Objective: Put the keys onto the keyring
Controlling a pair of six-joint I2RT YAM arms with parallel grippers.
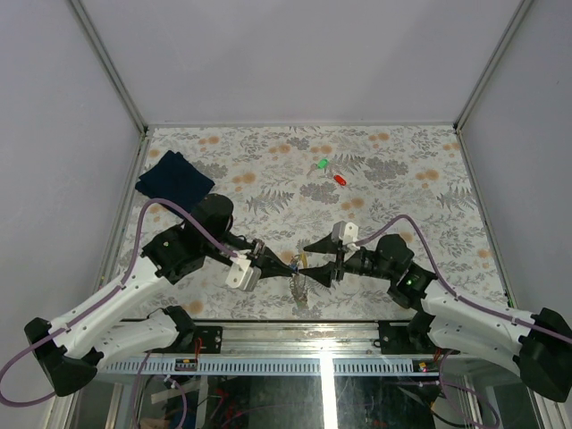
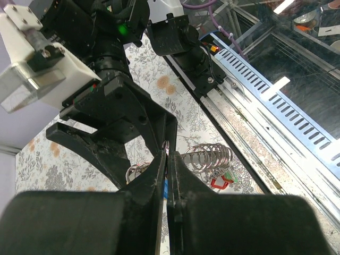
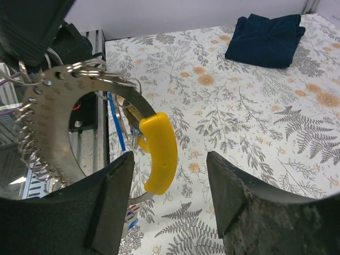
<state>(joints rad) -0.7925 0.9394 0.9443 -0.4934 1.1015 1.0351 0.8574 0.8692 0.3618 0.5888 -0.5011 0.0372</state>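
- The left end effector (image 2: 167, 159) has its fingers pressed together on the thin edge of the keyring (image 3: 37, 111), holding it up just over the near edge of the tabletop (image 1: 402, 179).
- The right end effector (image 3: 170, 156) is spread wide, with the ring's yellow sleeve between its fingers. Neither finger looks to be touching it.
- I'd say the right arm is about to take the ring by its yellow sleeve. The right arm should close on the sleeve squarely and low.
- The left grip has to stay firm only until the right one closes, because any twist there would swing the whole ring.
- The small loops bristling around the ring crowd the sleeve and look likely to snag.
- The two arms meet nearly tip to tip, so there's little room to turn.
- The green-tagged key (image 1: 323, 164) and the red-tagged key (image 1: 340, 179) lie near each other, well apart from the arms, further back.
- The dark blue cloth (image 1: 174, 179) sits in the far left corner, out of the way.
- The slotted rail (image 2: 276, 101) runs close below the ring.
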